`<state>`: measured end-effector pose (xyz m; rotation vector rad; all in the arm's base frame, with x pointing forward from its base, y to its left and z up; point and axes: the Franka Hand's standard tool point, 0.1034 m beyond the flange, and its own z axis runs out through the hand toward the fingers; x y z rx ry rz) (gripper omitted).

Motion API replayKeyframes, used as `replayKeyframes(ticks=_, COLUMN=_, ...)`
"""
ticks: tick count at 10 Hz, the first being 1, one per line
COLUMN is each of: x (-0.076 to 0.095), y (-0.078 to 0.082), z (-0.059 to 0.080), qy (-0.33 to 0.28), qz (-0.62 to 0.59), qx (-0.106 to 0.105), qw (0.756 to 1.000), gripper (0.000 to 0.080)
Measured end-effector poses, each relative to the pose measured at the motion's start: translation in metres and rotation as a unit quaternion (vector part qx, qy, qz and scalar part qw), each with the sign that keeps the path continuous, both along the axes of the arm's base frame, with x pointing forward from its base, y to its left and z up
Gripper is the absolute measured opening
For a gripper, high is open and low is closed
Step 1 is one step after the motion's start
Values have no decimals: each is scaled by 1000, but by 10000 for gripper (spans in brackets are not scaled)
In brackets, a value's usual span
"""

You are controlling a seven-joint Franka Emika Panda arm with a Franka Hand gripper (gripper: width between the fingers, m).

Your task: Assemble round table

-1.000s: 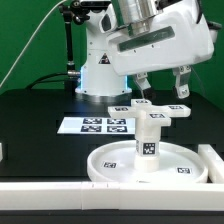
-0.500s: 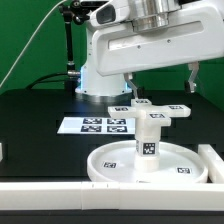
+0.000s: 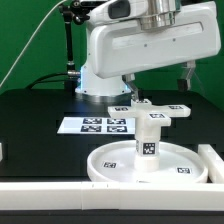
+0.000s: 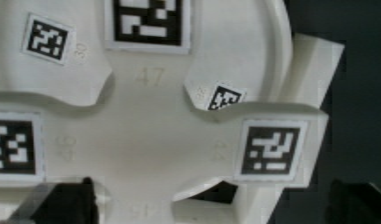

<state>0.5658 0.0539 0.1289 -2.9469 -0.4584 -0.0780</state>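
The gripper hangs with its fingers spread wide and holding nothing above the cross-shaped foot, which sits atop the short leg standing upright in the round disc on the black table.

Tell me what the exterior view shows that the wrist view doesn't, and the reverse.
Only the exterior view shows the whole stack: the round disc lying flat, the leg upright on it, the marker board behind, and the hand above. Only the wrist view shows fine detail close up: a faint stamped number and the fingertips as dark shapes at the frame edge. Both show the cross-shaped foot with its square tags.
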Motion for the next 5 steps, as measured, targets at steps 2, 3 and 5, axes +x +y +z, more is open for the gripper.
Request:
replayKeyframes(ticks=2, x=0, y=-3, z=0, qy=-10, qz=63, qx=-4, qw=998, gripper=649)
replayKeyframes(ticks=3, x=0, y=-4, z=-1, qy=-14, qz=89, qx=-5, qw=996, gripper=649)
replayKeyframes(ticks=5, x=4, y=-8, z=-6, qy=-36, qz=210, qx=-34, qw=976, gripper=649)
